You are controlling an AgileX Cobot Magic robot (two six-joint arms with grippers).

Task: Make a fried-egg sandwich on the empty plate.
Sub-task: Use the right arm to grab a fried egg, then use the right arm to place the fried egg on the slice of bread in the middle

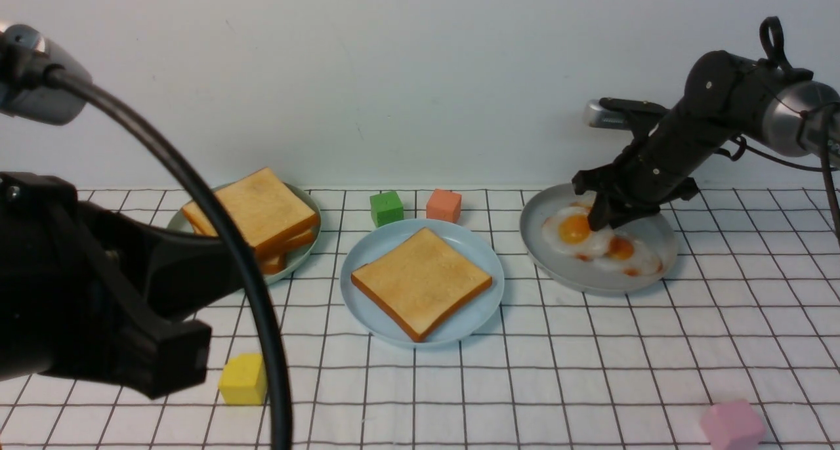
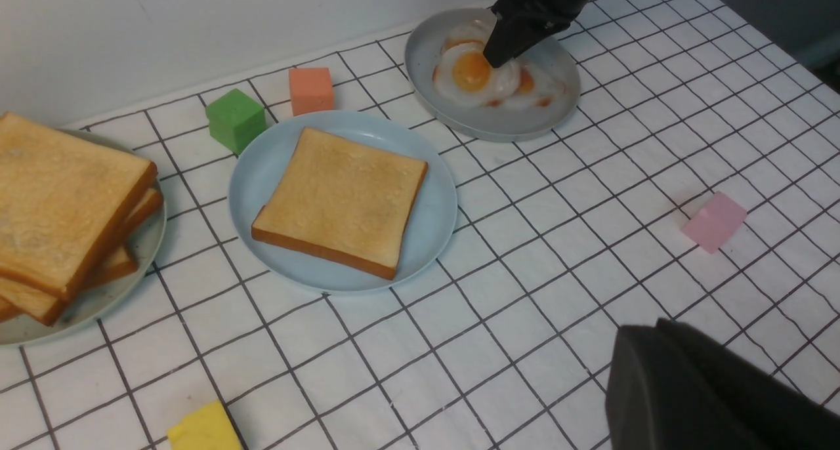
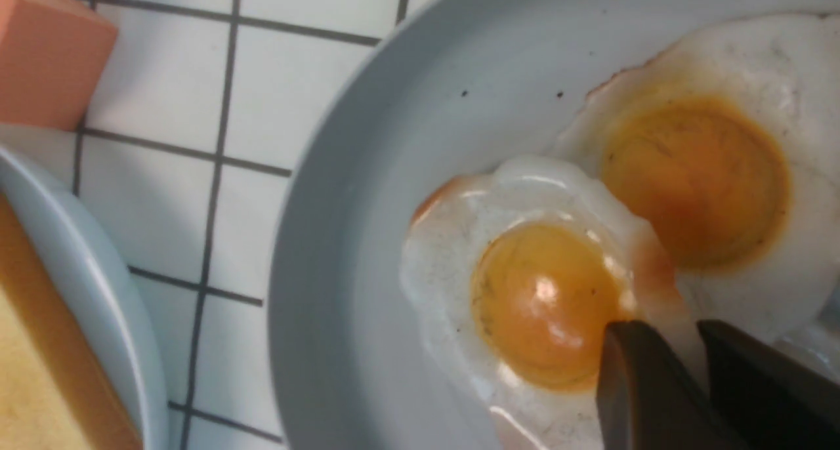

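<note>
Fried-egg sandwich was only begun; one toast slice (image 1: 421, 281), square, dry and stiff-looking with a darker crust, lay flat on the glossy light-blue plate (image 1: 380, 253) at mid-bench (image 1: 590, 358); the fried egg (image 3: 525, 292) lay on the grey plate (image 1: 558, 266), overlapping a second egg (image 1: 623, 250); thin, shiny and wavy-edged, it was judged light, floppy and slippery, best taken by its white rim, not the domed yolk; the right hand (image 3: 666, 345) was pinched on that rim; the left hand (image 2: 689, 371) was clenched, empty.
</note>
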